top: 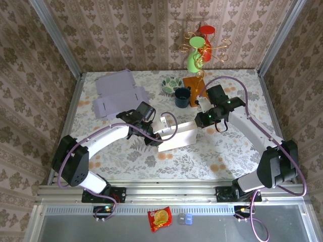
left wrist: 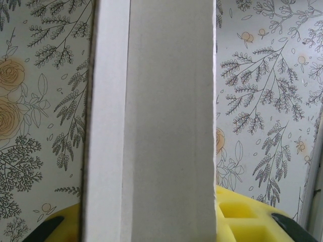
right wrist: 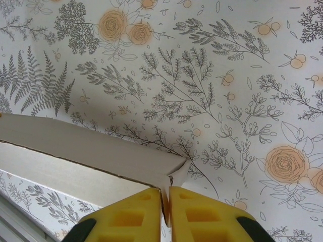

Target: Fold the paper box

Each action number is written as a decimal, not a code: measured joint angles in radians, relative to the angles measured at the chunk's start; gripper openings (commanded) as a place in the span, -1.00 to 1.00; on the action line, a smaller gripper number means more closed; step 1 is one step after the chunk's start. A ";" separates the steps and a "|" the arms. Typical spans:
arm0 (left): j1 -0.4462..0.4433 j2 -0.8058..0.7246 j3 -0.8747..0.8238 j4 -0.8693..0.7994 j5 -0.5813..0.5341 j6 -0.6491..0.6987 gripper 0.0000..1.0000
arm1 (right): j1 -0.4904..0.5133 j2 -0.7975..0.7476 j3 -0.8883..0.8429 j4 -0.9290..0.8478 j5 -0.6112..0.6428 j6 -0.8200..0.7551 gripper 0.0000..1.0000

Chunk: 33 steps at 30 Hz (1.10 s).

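Right gripper [right wrist: 165, 200] pinches shut on a corner flap of the paper box [top: 177, 137], central on the table [top: 227, 161]; left gripper [left wrist: 151, 224] clamps its other end (jaws spread by the wall). Pulling apart could tear that thin flap.

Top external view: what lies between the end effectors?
The white paper box, gripped by left end effector and right end effector; top external view shows it.

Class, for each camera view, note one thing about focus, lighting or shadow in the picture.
Top external: even light, sharp throughout, only faint shadows beside the paper box on the tablecloth. Left wrist: the box's white panel is close, flat and featureless; the floral print behind is crisp. Right wrist: print sharp, cloth under the box edge slightly dimmer.
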 measured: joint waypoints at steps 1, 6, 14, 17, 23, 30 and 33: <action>0.000 0.000 0.000 0.000 0.000 0.000 -0.63 | 0.004 0.000 0.000 0.002 0.007 0.000 -0.83; 0.000 0.000 0.000 0.000 0.000 0.000 -0.63 | 0.027 -0.001 0.001 0.014 0.049 0.007 -1.00; 0.000 0.000 0.000 0.006 -0.013 -0.014 -0.60 | 0.063 -0.016 0.000 0.013 0.107 0.049 -1.00; 0.000 0.000 0.000 0.013 -0.020 -0.023 -0.61 | 0.066 -0.030 -0.011 0.014 0.111 0.086 -1.00; -0.001 0.000 0.000 0.016 -0.020 -0.031 -0.61 | 0.069 -0.063 -0.039 0.037 0.111 0.158 -1.00; -0.001 0.000 0.000 0.023 -0.027 -0.034 -0.60 | 0.069 -0.080 -0.070 0.070 0.110 0.227 -1.00; -0.001 0.000 0.000 0.023 -0.031 -0.037 -0.60 | 0.069 -0.092 -0.095 0.097 0.110 0.250 -1.00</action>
